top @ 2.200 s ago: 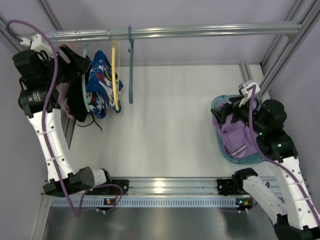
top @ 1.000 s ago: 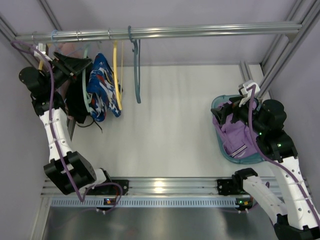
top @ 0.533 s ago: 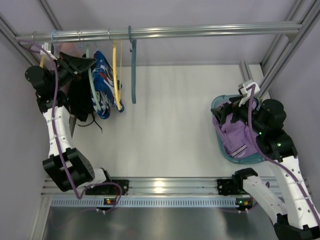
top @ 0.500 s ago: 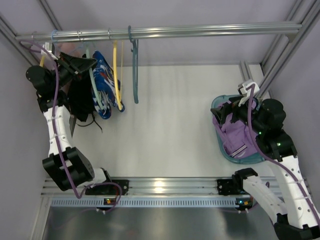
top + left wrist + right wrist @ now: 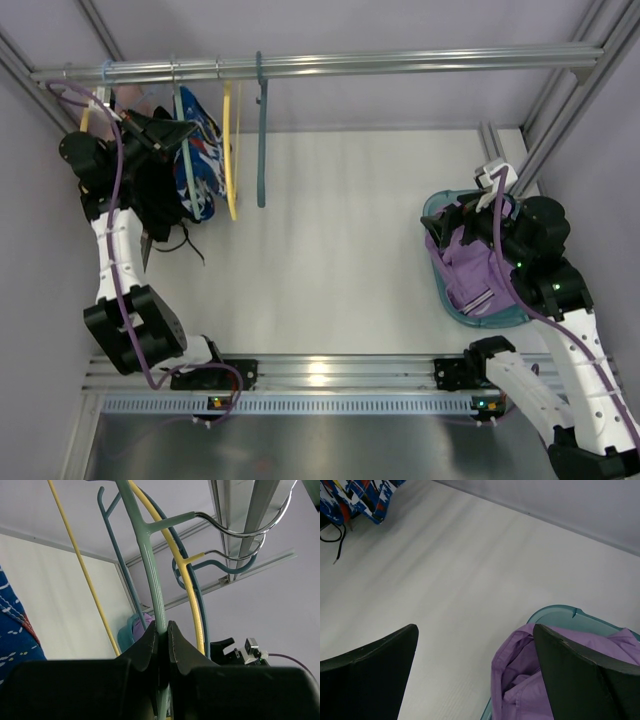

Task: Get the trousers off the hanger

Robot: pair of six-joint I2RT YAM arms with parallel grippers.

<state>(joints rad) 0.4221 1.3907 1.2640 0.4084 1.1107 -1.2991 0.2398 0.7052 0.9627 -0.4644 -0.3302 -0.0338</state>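
Left wrist: claw [image 5: 162, 629] on thin mint-grn hanger [image 5: 149, 565]

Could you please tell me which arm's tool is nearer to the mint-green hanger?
Left. The left tool is shut on the hanger itself; the right tool hangs open by the basket of purple cloth, far across the table.

Bright, even, diffuse light filled every view. Shadows on the flat white tabletop [image 5: 340, 250] were faint and soft. Glare shone on the silver metal base rail [image 5: 320, 372]. The black two-finger right gripper [image 5: 475, 627] showed as dark, featureless shapes.
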